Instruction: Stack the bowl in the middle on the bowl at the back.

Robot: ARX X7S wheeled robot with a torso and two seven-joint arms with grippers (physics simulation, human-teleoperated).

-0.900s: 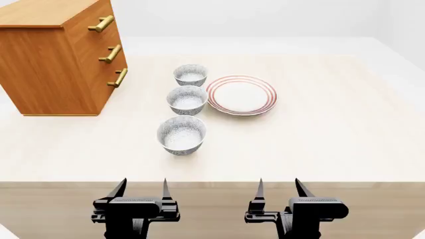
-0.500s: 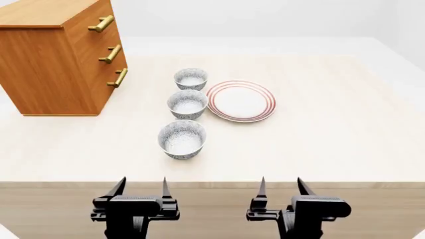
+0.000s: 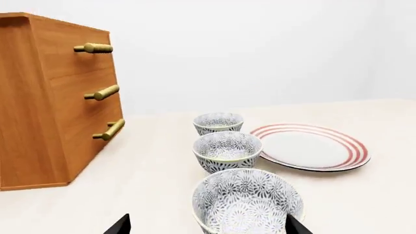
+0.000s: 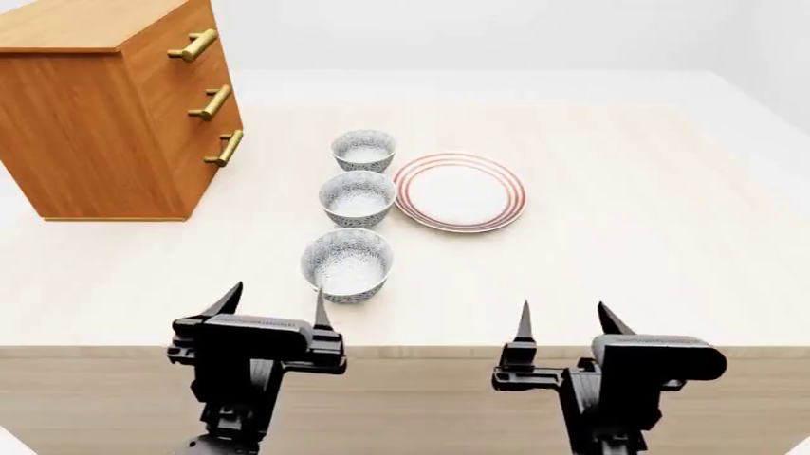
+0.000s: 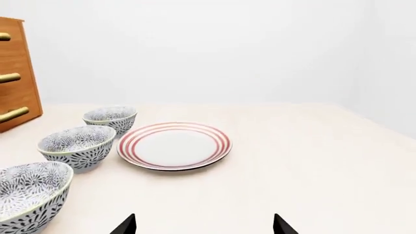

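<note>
three speckled grey-and-white bowls stand in a line on the pale table [image 4: 658, 227], running away from the robot. the bowl in the middle [image 4: 358, 198] sits upright, white inside, with a narrow gap to the bowl at the back [image 4: 363, 150] and another to the nearest bowl [image 4: 347, 264]. none of the three touches another, and nothing is stacked yet.

just right of the middle and back bowls lies a white plate with red rings [image 4: 460, 191], its rim close beside the middle bowl; whether they touch cannot be told. at the far left of the table stands a wooden drawer cabinet [image 4: 108, 114] with three brass handles facing the bowls.

both arms hover at the near edge of the table. the left end effector [image 4: 272, 308] has its fingers spread apart and grips nothing; its tips point toward the nearest bowl, one fingertip showing just in front of that bowl in the head view. in the left wrist view the nearest bowl [image 3: 247, 201] fills the foreground between the two fingertips, with the middle bowl [image 3: 227, 151] and back bowl [image 3: 218, 123] lined up behind it. the right end effector [image 4: 563, 322] is likewise spread wide and empty, over bare table well apart from the bowls and plate.
</note>
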